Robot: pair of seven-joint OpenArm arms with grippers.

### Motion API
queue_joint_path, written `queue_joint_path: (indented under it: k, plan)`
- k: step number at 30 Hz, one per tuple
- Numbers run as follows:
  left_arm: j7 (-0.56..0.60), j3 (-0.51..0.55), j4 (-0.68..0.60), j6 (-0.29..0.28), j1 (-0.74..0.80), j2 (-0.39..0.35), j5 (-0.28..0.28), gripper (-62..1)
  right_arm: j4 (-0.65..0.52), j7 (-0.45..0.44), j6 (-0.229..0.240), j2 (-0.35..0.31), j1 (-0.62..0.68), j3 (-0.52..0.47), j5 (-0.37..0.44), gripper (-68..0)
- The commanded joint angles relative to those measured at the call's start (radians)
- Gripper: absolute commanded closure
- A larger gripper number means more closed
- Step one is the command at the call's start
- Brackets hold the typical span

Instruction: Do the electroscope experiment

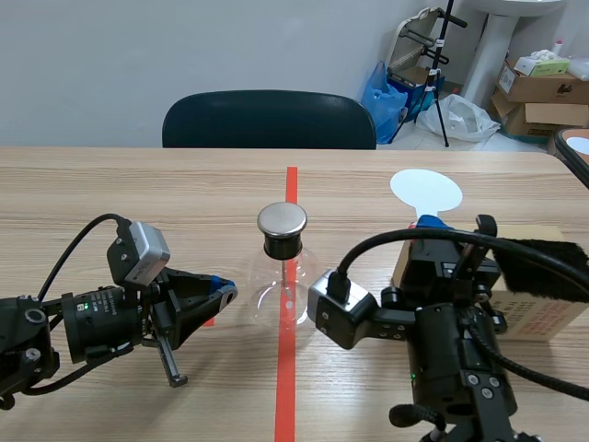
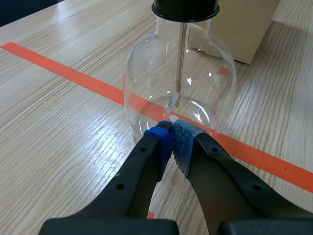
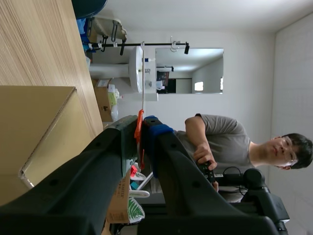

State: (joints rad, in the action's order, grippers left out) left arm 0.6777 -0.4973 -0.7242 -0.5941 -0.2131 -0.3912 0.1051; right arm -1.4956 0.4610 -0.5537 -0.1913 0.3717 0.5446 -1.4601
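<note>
Where left gripper (image 2: 172, 128) points, electroscope (image 2: 146, 78) just ahead

Makeshift lab: taped wooden table (image 1: 138, 189), cardboard boxes (image 1: 538, 87), washbasin (image 1: 497, 37).

No legible text; labels on background cartons (image 1: 538, 87) too small.

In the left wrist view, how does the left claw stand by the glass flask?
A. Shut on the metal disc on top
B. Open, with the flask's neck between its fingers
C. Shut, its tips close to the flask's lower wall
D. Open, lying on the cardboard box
C: the left claw has its two blue pads together with nothing between them, just in front of the lower wall of the glass flask.
</note>
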Motion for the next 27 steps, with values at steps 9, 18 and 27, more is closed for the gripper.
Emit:
queue_joint_path:
  k: [9, 18, 27]
  plan:
    - [0.011, 0.002, -0.022, 0.005, -0.003, -0.008, -0.007, -3.0, -0.008, 0.015, -0.013, -0.005, -0.011, -0.003, -0.001, -1.3]
    - [0.011, 0.002, -0.022, 0.005, -0.003, -0.008, -0.007, -3.0, -0.008, -0.02, -0.013, -0.005, -0.011, -0.003, -0.001, -1.3]
    - [0.011, 0.002, -0.022, 0.005, -0.003, -0.008, -0.007, -3.0, -0.008, -0.205, -0.013, -0.005, -0.011, -0.003, -0.001, -1.3]
